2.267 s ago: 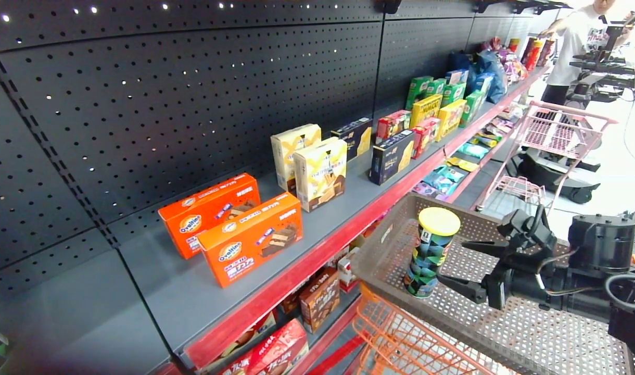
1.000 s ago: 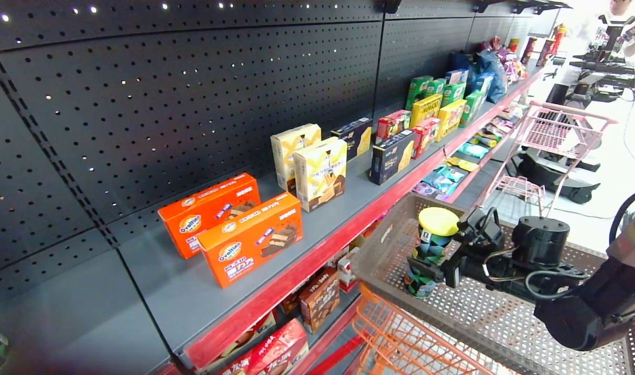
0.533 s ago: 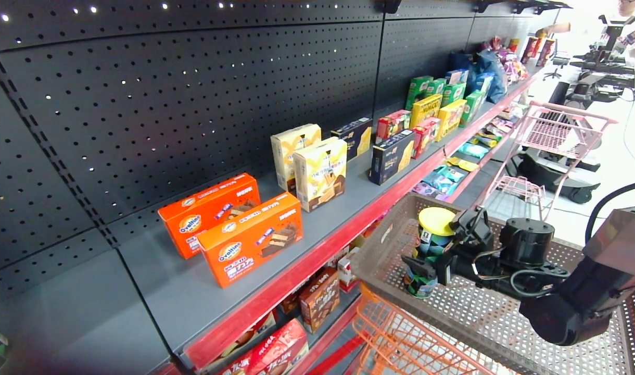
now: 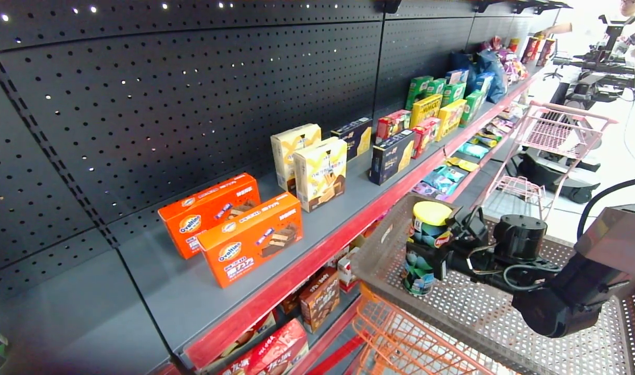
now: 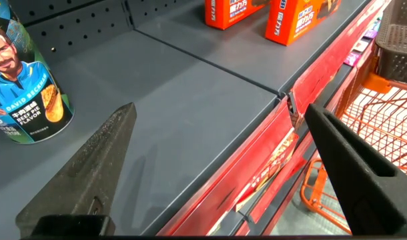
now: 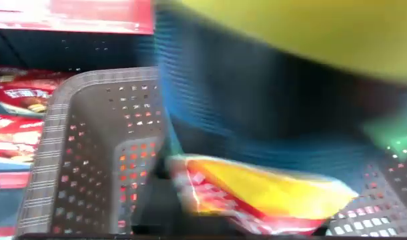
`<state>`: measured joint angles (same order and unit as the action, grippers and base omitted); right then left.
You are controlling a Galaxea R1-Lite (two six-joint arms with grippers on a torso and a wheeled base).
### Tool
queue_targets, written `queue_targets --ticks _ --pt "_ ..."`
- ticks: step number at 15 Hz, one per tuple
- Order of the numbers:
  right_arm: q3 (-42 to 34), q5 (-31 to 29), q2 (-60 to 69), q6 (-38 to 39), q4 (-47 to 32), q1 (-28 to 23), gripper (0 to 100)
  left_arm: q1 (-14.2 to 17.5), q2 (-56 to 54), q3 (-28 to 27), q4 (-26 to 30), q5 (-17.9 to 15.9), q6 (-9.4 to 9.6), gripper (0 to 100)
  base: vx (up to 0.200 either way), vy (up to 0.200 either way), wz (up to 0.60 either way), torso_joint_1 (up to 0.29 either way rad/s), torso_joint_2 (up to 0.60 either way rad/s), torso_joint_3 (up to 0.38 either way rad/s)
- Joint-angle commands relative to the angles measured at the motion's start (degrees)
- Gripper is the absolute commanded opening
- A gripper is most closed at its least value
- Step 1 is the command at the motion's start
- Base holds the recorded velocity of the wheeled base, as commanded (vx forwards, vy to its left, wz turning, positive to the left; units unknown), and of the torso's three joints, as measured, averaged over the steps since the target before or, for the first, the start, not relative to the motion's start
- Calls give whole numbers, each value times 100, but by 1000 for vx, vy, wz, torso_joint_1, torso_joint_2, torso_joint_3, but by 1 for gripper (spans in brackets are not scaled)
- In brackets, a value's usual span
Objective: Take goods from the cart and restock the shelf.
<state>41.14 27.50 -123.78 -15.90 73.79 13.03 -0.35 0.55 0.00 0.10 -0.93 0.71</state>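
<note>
- The right gripper (image 4: 429,244) is clamped on the yellow-lidded can (image 4: 431,228). One dark finger crosses the front of the body at mid-height, and the other sits behind it.
- The yellow-lidded can is a tall cylinder with a smooth flat lid and a printed wrap of blue, green and dark facets. It is close to upright inside the basket (image 4: 380,242), near the basket corner closest to the shelf's red edge. Whether its base touches the basket floor cannot be told.
- In the right wrist view the yellow-lidded can (image 6: 270,100) sits very close and blurred, with a red-and-yellow patch on its wrap.
- The basket is rigid brown plastic and rectangular, its walls and floor pierced with rows of square holes. It rests on top of the orange wire cart (image 4: 401,341).
- The left gripper (image 5: 220,113) has two matte dark wedge-shaped fingers spread wide, holding nothing, above the front edge of the shelf (image 4: 156,284).
- The shelf is a flat grey sheet-metal deck with a red front lip. It is backed by black pegboard (image 4: 192,104).
- A shelf can (image 5: 27,87), a glossy cylinder with a printed figure, stands upright on the grey deck apart from the left gripper's fingers.
- Two orange cartons (image 4: 250,237), flat and rectangular, stand one behind the other at mid-deck.
- Two cream cartons (image 4: 320,174) stand upright just beyond them along the deck.
</note>
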Motion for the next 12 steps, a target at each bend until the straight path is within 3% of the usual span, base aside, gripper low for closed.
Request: queue_targets --ticks 1,4,8,12 --pt "-27 1 214 -1 -137 6 0 0 7 0 -1 5 0 100 0 0 0 0 0 0" --pt "-124 1 1163 -10 -1165 -73 0 0 7 0 -1 5 0 100 0 0 0 0 0 0" --pt "-449 1 1893 236 -1569 -178 0 0 7 0 -1 5 0 100 0 0 0 0 0 0" --pt "-1214 -26 4152 509 -2940 -143 0 0 7 0 -1 5 0 100 0 0 0 0 0 0"
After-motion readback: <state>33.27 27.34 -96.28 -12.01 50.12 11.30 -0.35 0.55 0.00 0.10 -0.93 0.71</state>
